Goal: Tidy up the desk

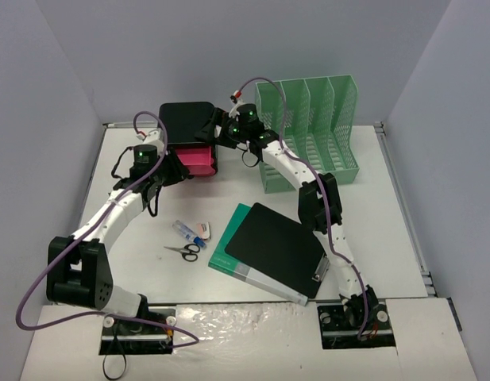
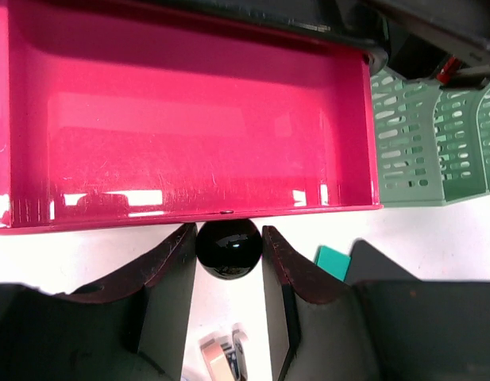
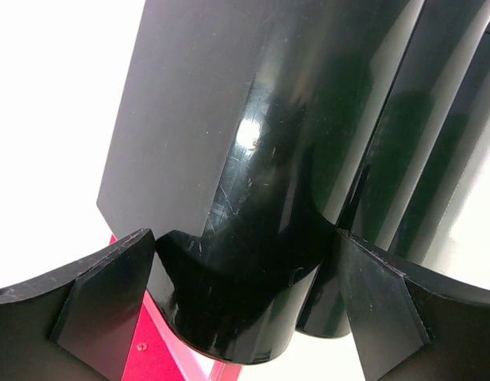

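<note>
On the white desk [image 1: 387, 238] stands a black drawer box [image 1: 186, 121] with its pink drawer [image 1: 199, 161] pulled out toward me. The left wrist view shows the glossy pink drawer [image 2: 189, 119] with nothing in it, and a round black knob [image 2: 228, 248] on its front. My left gripper [image 2: 229, 230] is shut on that knob, one finger pressed on each side. My right gripper [image 1: 221, 131] reaches the box's right side. Its wide jaws [image 3: 246, 234] clasp a rounded black edge of the box [image 3: 252, 198], both pads against it.
A green file organizer [image 1: 312, 131] stands right of the box, close behind my right arm. A black clipboard [image 1: 278, 246] lies on a teal folder [image 1: 227, 248] at centre front. Scissors [image 1: 183, 252], a pen [image 1: 184, 231] and a small eraser [image 1: 204, 230] lie left of it.
</note>
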`<control>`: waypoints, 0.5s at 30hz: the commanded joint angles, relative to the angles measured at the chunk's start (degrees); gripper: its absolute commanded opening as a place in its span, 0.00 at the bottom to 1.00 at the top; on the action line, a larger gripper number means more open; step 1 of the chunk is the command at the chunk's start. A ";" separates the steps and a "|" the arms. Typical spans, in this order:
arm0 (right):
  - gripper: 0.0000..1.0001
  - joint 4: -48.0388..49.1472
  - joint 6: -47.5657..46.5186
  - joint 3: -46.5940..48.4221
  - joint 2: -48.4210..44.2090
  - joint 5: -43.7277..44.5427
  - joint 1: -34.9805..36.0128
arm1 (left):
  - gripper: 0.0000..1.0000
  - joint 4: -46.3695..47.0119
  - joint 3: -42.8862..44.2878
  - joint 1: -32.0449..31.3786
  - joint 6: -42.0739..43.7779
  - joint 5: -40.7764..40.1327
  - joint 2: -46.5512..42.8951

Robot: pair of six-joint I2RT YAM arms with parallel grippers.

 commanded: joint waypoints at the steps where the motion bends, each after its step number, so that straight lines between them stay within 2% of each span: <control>1: 0.89 1.58 -0.71 -0.20 -1.59 0.21 -0.80 | 0.00 1.51 1.13 -0.20 0.64 -1.01 -4.95; 10: 0.89 1.58 -0.80 -0.13 -1.66 0.39 -0.78 | 0.00 -0.79 -0.25 -0.37 0.55 -1.21 -7.50; 13: 0.89 1.58 -0.80 -0.13 -1.66 0.32 -0.82 | 0.17 -1.32 -0.04 -0.44 0.62 -1.17 -7.58; 14: 0.89 1.60 -0.83 -0.13 -1.66 0.27 -0.79 | 0.29 -1.45 0.04 -0.49 0.64 -1.20 -7.55; 15: 0.89 1.65 -0.91 -0.17 -1.69 0.20 -0.74 | 0.47 -1.47 0.10 -0.59 0.72 -1.27 -7.50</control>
